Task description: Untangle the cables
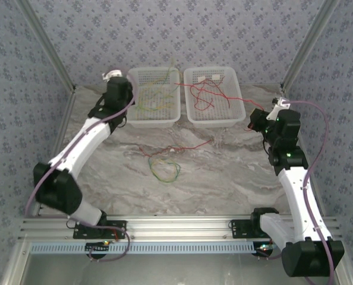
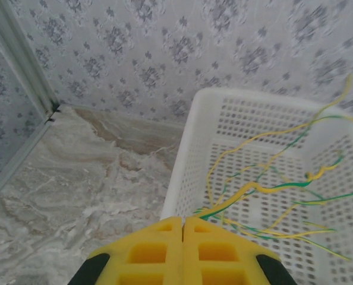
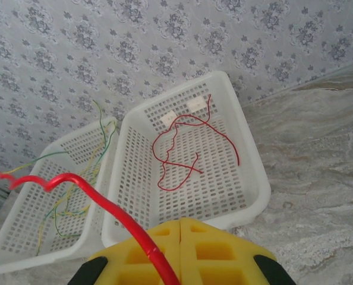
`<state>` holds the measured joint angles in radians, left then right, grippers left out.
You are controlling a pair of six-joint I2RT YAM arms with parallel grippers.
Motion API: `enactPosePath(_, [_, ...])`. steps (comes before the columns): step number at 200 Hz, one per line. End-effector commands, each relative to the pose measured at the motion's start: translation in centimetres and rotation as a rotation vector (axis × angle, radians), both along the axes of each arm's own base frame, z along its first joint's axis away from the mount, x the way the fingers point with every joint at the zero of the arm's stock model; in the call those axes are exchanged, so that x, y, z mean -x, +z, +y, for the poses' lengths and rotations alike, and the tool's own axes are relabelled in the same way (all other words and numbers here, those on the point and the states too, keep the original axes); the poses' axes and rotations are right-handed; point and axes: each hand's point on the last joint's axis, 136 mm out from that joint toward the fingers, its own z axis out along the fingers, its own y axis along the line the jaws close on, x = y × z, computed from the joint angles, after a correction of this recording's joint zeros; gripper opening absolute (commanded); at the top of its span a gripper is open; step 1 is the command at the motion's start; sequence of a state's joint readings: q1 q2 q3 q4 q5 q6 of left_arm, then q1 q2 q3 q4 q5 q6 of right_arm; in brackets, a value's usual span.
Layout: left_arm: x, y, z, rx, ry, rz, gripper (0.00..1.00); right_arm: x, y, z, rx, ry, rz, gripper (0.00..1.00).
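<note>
Left gripper (image 2: 182, 222) pinches yellow-green cables (image 2: 257, 187) at the left basket's (image 2: 185, 148) edge; right gripper (image 3: 181, 222) pinches a red cable (image 3: 72, 176).

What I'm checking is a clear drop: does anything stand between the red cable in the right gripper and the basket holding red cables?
Nothing visible does. The right gripper, shut on the red cable, is close to the right basket, whose top is open.
</note>
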<state>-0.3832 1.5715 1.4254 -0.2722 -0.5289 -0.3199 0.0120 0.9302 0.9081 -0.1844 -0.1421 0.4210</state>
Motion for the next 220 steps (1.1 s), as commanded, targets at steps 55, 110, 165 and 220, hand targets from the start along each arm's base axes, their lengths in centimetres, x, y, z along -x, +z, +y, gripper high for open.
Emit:
enactPosePath(55, [-6.3,-6.0,-2.2,-0.39,0.101,0.334,0.0,0.6,0.4,-0.5,0.029,-0.031,-0.002,0.0])
enactPosePath(110, [-10.0,-13.8,-6.1,-0.437,-0.044,0.514,0.0,0.9,0.3,-0.5,0.035,-0.027,-0.004,0.0])
enactPosePath(165, [-11.3,-18.8,-9.5,-0.318,-0.211,0.565,0.0,0.9,0.0,-0.2,0.03,-0.014,-0.011,0.0])
enactPosePath(220, [-12.2,-19.3,-8.7,-0.231,-0.202,0.553,0.0,0.0,-0.7,-0.1,0.019,-0.019,0.03,0.0])
